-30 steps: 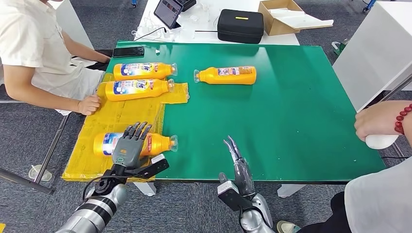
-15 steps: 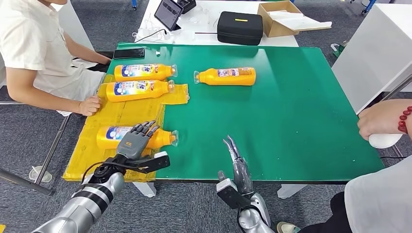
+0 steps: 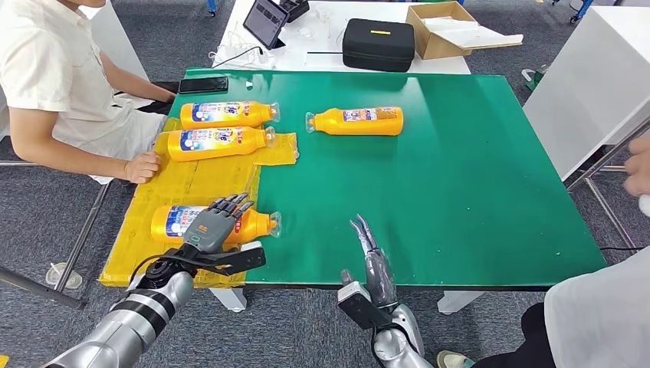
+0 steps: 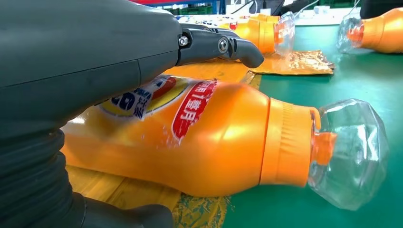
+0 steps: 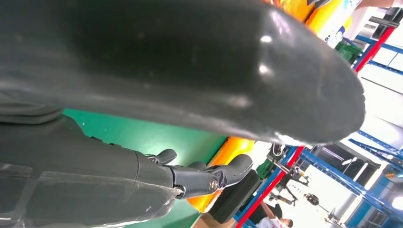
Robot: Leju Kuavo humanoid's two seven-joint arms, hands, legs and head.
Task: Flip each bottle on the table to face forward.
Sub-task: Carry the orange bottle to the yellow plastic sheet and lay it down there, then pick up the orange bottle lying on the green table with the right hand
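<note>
At the left edge a seated person rests a hand (image 3: 141,165) on the yellow sheet (image 3: 184,184) that covers the near-left part of the green tabletop (image 3: 460,176). Two orange bottles lie on their sides at the far left, the rear bottle (image 3: 228,114) partly on the green and the second bottle (image 3: 218,142) on the sheet, both showing blue printed labels upward.

The nearest bottle (image 3: 211,223) lies on its side at the sheet's front, its clear cap (image 4: 349,152) overhanging onto the green. The left hand (image 3: 211,226) rests on its body, rolling it, with fingers (image 4: 223,45) spread and holding nothing; the left wrist view shows the hand against the label.

The bottle looks like smooth, glossy plastic, probably stiff enough to take a squeeze but slippery, and round enough to roll. The wide labelled body seems the safest place to grasp; the clear cap looks brittle and too narrow.

The right hand (image 3: 368,249) stands edge-on at the tabletop's front, fingers straight, together and empty. Farther back and to the right lies a fourth bottle (image 3: 359,120), alone on the green, showing a smaller label, so it probably needs turning. At the right edge is another person's blurred hand (image 3: 636,172).
</note>
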